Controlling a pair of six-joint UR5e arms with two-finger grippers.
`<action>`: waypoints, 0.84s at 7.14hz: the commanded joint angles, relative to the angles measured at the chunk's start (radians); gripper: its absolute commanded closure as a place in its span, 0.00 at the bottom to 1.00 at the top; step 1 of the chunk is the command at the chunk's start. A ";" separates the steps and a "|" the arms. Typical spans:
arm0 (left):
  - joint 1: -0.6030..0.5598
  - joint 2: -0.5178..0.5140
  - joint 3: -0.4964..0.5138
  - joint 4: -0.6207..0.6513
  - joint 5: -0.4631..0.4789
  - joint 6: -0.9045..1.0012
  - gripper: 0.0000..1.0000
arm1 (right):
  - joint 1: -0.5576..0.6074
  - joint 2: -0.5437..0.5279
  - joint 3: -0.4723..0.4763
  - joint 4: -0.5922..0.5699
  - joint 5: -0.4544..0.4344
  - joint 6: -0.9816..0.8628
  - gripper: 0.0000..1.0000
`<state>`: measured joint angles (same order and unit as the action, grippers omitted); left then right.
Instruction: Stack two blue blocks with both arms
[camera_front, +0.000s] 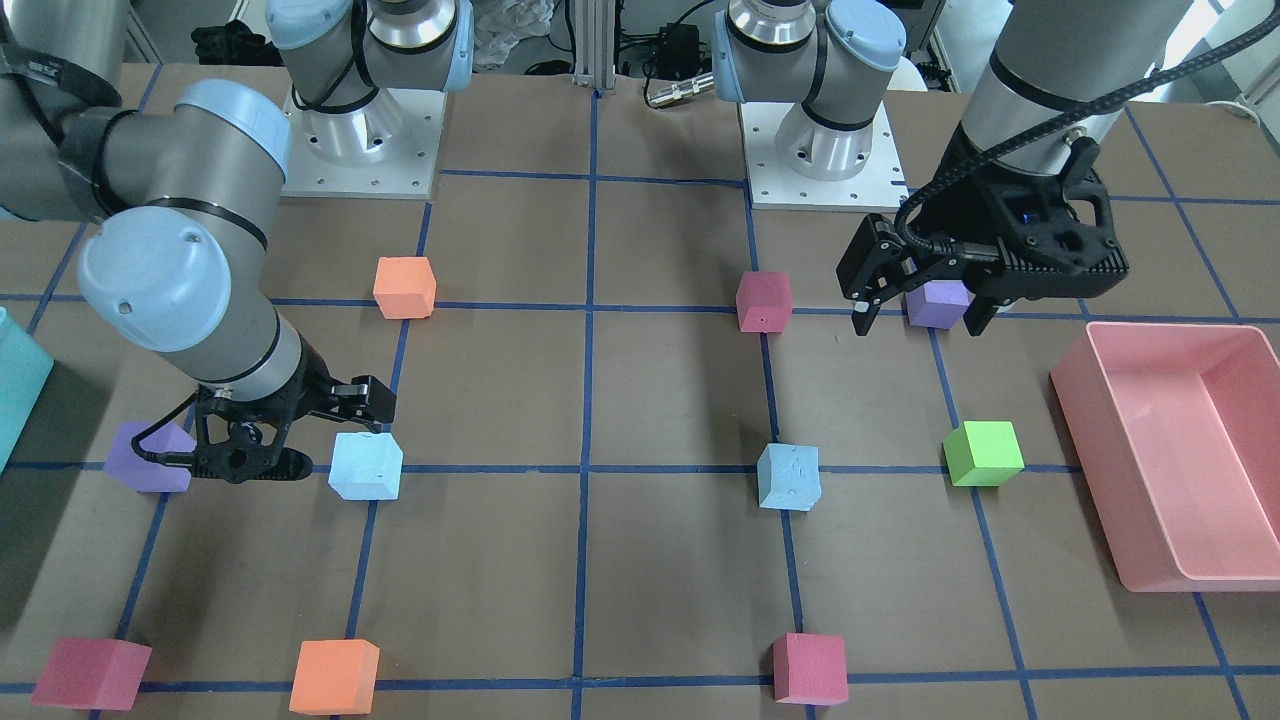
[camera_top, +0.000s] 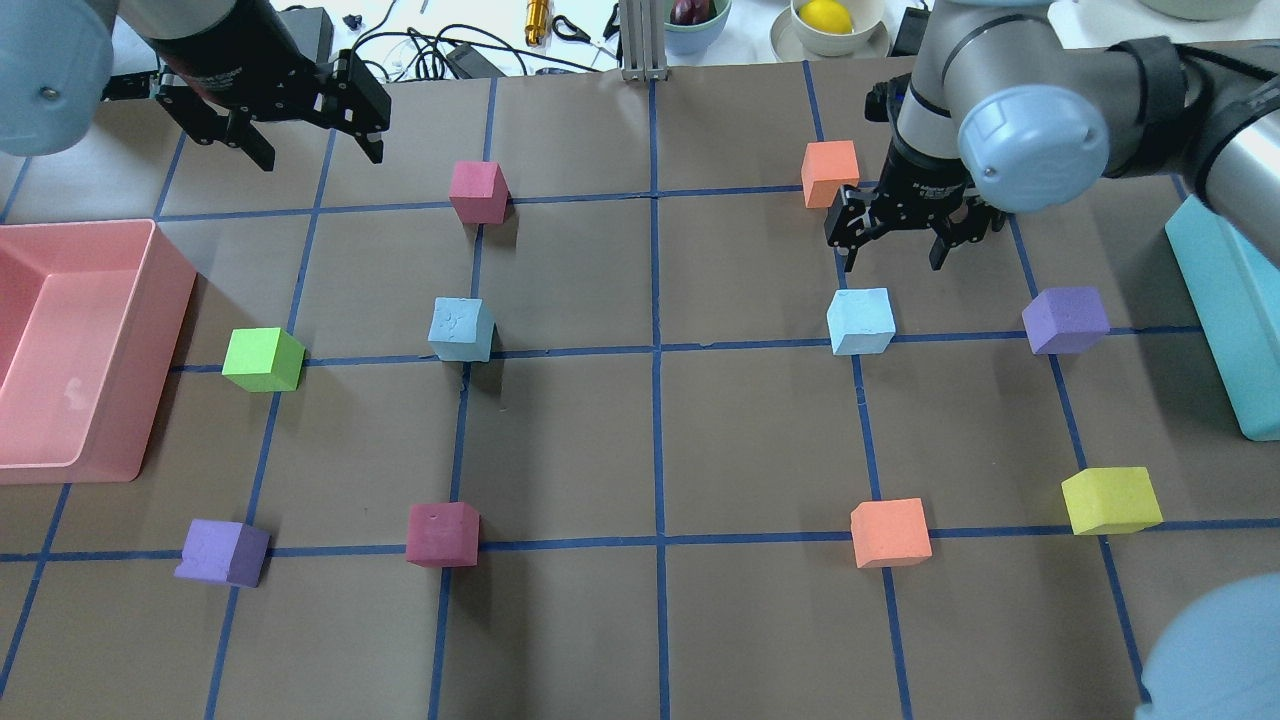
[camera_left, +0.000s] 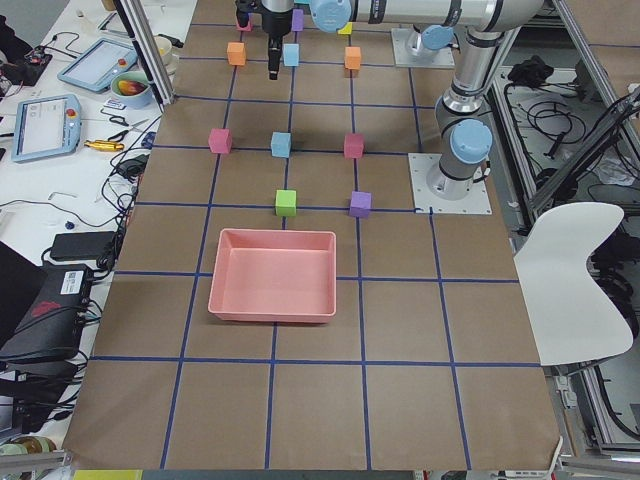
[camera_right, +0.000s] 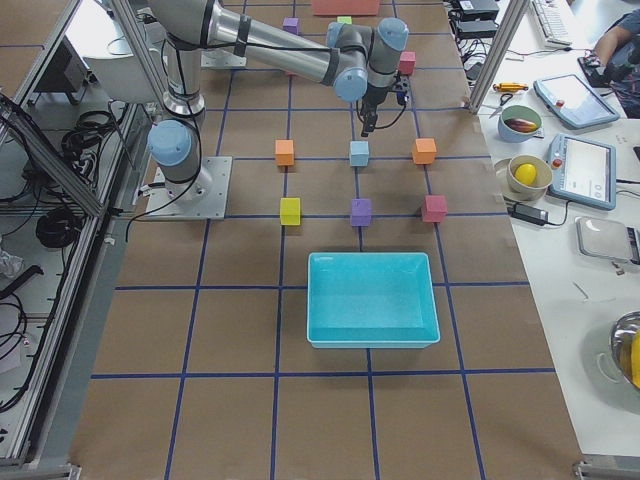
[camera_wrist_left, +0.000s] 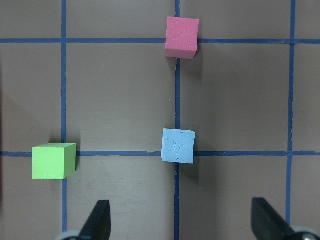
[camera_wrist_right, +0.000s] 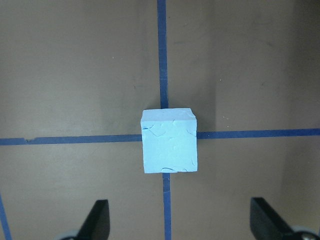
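Two pale blue blocks lie apart on the table, each on a blue tape crossing: the left one (camera_top: 461, 329) (camera_front: 789, 477) and the right one (camera_top: 860, 320) (camera_front: 366, 466). My left gripper (camera_top: 320, 155) (camera_front: 918, 322) is open and empty, held high above the table; its wrist view (camera_wrist_left: 180, 225) shows the left block (camera_wrist_left: 178, 145) ahead of the fingers. My right gripper (camera_top: 893, 262) (camera_front: 330, 430) is open and empty, hovering well above the right block without touching it; the block (camera_wrist_right: 169, 141) sits centred in its wrist view.
A pink bin (camera_top: 170, 290) stands at the left edge, a teal bin (camera_top: 1225, 300) at the right. Other cubes sit on the grid: green (camera_top: 262, 359), red (camera_top: 477, 191), orange (camera_top: 830, 172), purple (camera_top: 1065, 319), yellow (camera_top: 1110, 500).
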<state>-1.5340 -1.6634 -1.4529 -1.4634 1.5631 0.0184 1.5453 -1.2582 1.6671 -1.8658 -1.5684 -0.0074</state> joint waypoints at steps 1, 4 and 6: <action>0.000 -0.001 0.000 0.000 0.000 0.000 0.00 | -0.001 0.026 0.100 -0.154 -0.010 -0.069 0.00; 0.000 -0.001 0.000 0.000 0.000 0.000 0.00 | -0.001 0.084 0.091 -0.161 -0.009 -0.078 0.00; 0.000 -0.001 0.000 0.000 0.000 0.000 0.00 | -0.001 0.109 0.092 -0.190 -0.001 -0.078 0.00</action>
<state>-1.5340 -1.6643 -1.4520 -1.4634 1.5631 0.0184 1.5447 -1.1668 1.7609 -2.0418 -1.5719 -0.0861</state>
